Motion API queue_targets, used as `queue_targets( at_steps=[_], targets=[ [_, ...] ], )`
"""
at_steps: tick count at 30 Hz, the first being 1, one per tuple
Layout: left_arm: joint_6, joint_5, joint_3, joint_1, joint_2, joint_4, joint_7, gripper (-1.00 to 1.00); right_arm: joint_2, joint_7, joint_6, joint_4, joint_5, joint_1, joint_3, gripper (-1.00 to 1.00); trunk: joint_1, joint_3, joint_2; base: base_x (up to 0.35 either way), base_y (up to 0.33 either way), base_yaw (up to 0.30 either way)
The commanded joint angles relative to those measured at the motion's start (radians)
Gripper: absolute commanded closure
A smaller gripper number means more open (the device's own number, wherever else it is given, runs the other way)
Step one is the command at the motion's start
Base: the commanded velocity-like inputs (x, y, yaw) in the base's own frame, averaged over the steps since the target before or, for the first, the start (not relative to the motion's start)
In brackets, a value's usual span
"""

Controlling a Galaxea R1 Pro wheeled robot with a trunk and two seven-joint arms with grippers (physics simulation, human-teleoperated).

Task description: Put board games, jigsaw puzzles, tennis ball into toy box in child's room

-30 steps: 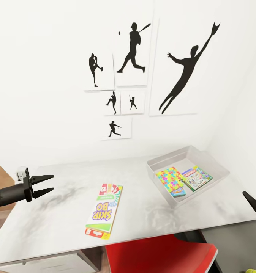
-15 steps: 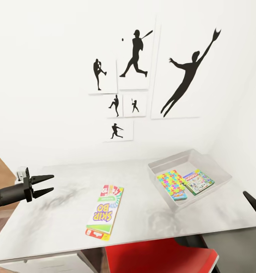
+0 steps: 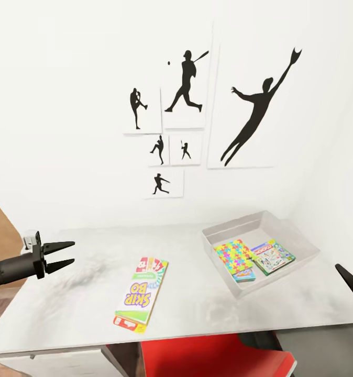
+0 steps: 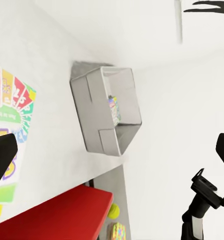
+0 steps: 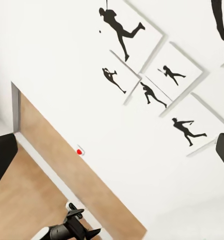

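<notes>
Over the desk's left end, your left claw [image 3: 66,255] hangs released, fingers spread, holding nothing, pointed toward the middle of the desk. Right claw [image 3: 349,280]: one dark finger shows at the right edge of the head view; the right wrist view has its fingers wide apart on either side, so read it as released and empty too.

Skip Bo box [image 3: 140,294] lies flat near the front edge, clear of both claws, well apart from the tray. It looks like the nearest toy left on the desk.

- Judged step: pick up that box, carry it to the tray [image 3: 222,228].
- A flat box on a flat top offers little to bite. You would do well to come down over a long edge, or slide it toward the front edge so a finger gets under.
- Tray already holds a puzzle [image 3: 235,256] and a printed game box [image 3: 272,257], side by side. Lay the next box flat on top.

Tennis ball [image 4: 112,211] shows in the left wrist view, low down beyond the red chair [image 3: 213,356].

Desk [image 3: 82,309]: pale, mottled grey. White wall behind carries black ball-player silhouettes [image 3: 186,81].
</notes>
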Motion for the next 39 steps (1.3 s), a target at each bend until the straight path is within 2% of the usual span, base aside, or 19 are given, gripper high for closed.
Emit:
queue_targets(
  at_steps=[1,13,23,39],
  targets=[
    [0.000,-0.008,-0.002,-0.001,0.001,0.001,-0.010,-1.00,0.000,0.001,0.009,0.000,-0.002,-0.001,-0.001,-1.00,0.001,0.000,-0.002,-0.047,-0.017,0.072],
    [0.000,-0.008,-0.002,-0.002,0.001,0.001,-0.010,-1.00,0.000,0.000,0.010,0.000,-0.002,-0.001,-0.001,-1.00,0.001,0.012,-0.002,-0.129,0.060,0.053],
    [0.000,-0.008,-0.004,-0.001,0.001,0.000,-0.009,-1.00,0.000,-0.003,0.010,0.000,-0.002,-0.001,0.001,-1.00,0.001,0.013,-0.002,-0.009,0.010,0.003],
    [0.000,-0.008,-0.004,-0.001,0.001,0.001,-0.009,-1.00,0.000,-0.016,0.012,0.000,-0.001,-0.002,0.004,-1.00,0.001,0.013,-0.002,0.000,0.102,0.000]
  ],
)
